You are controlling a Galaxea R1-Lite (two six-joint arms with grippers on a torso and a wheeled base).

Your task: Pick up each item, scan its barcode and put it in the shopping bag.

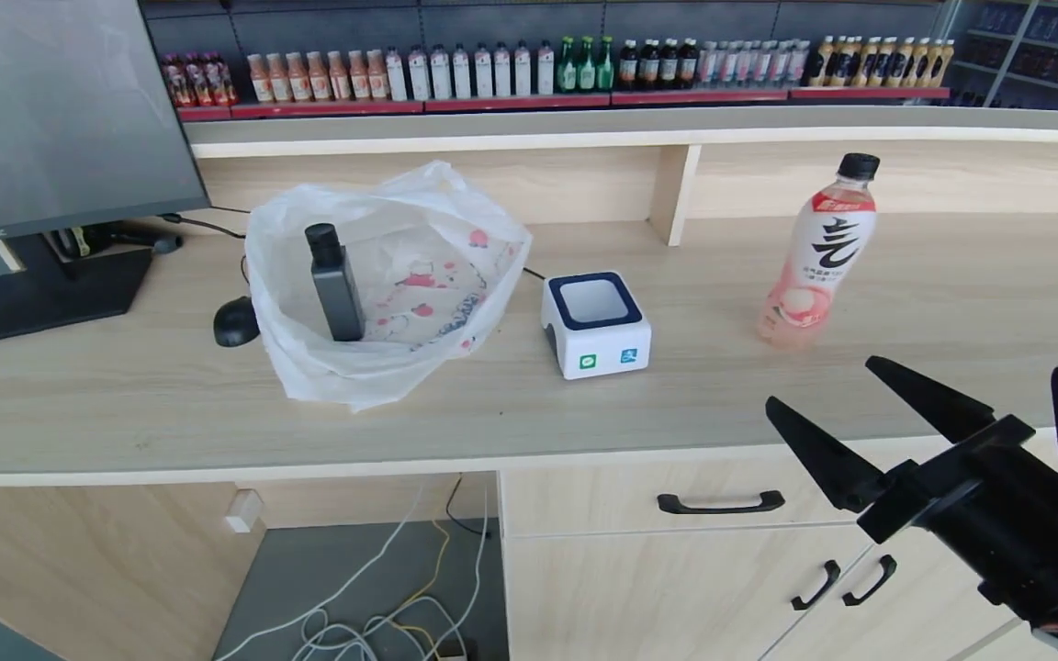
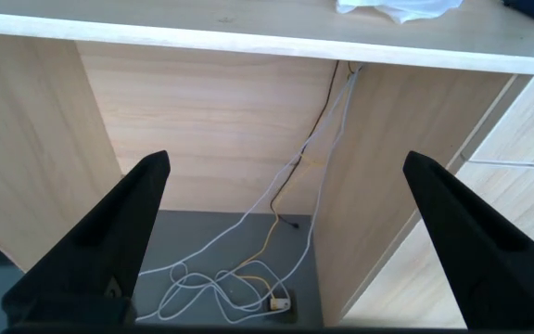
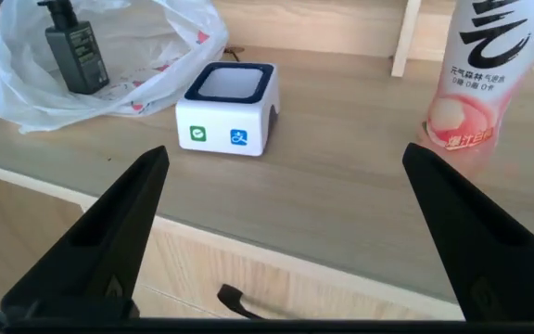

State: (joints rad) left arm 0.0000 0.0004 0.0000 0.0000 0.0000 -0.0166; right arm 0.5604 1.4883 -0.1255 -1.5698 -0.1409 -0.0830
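A pink drink bottle with a black cap stands upright on the wooden counter at the right; its lower half shows as the bottle in the right wrist view. A white plastic shopping bag lies open at the left with a dark grey pump bottle standing in it, the same bag and pump bottle seen from the right wrist. Between them sits a white cube scanner, also scanner. My right gripper is open in front of the counter edge, short of the drink bottle. My left gripper is open in front of the counter, facing cables.
A monitor on its stand occupies the counter's far left, with a black mouse beside the bag. A raised shelf with a divider runs along the back. Drawers with black handles sit under the counter. Cables lie on the floor.
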